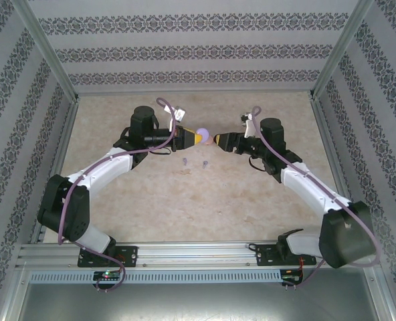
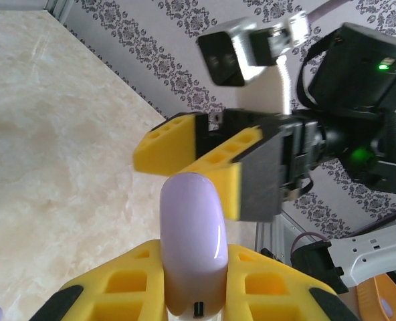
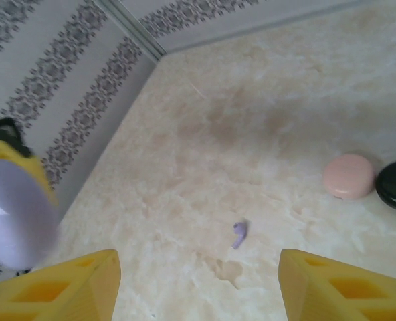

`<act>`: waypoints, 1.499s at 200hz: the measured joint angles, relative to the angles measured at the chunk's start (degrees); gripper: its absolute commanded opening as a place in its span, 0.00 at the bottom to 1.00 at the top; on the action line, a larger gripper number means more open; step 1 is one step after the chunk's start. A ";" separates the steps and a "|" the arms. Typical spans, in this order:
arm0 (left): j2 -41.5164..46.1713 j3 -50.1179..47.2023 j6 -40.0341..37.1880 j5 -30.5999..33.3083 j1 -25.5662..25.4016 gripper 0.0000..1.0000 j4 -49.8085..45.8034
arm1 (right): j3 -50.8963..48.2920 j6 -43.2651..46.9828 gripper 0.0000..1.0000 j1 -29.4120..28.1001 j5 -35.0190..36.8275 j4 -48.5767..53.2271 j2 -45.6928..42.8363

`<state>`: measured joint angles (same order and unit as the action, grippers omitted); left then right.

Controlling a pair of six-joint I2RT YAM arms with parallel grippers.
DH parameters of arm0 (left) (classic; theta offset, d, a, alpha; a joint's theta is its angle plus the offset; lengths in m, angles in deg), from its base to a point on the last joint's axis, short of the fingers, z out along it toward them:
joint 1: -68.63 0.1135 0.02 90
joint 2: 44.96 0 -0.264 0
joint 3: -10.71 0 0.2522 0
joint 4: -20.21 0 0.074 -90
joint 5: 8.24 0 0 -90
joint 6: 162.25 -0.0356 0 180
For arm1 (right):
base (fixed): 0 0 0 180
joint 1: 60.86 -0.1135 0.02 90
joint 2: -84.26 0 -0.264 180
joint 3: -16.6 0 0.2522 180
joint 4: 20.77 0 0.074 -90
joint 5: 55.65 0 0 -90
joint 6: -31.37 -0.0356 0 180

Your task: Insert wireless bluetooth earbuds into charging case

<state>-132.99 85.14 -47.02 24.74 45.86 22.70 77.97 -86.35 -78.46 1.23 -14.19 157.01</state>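
Note:
A lilac charging case (image 2: 191, 234) stands edge-on between the yellow fingers of my left gripper (image 2: 192, 267), which is shut on it; its lid looks closed. In the top view the case (image 1: 203, 132) is held above the table's middle by the left gripper (image 1: 196, 138). My right gripper (image 1: 216, 140) faces it tip to tip, a short gap away, open and holding nothing. It also appears open (image 2: 198, 157) just behind the case. Two lilac earbuds (image 1: 184, 162) (image 1: 204, 163) lie on the table below. One earbud (image 3: 239, 234) appears between the right gripper's (image 3: 196, 281) spread fingers in the right wrist view, but lies well below them.
A pale pink round case (image 3: 348, 176) and a black round case (image 3: 395, 184) sit side by side on the marble-patterned table (image 1: 205, 200). Patterned walls with metal posts enclose the table on three sides.

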 measured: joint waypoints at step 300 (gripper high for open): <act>1.51 0.00 0.98 -1.95 0.33 0.00 2.40 | -1.31 -2.64 0.60 -1.99 -0.85 -4.42 -0.50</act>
<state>-131.48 85.14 -46.03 22.80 46.19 25.11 76.66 -89.00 -80.45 0.38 -18.60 156.51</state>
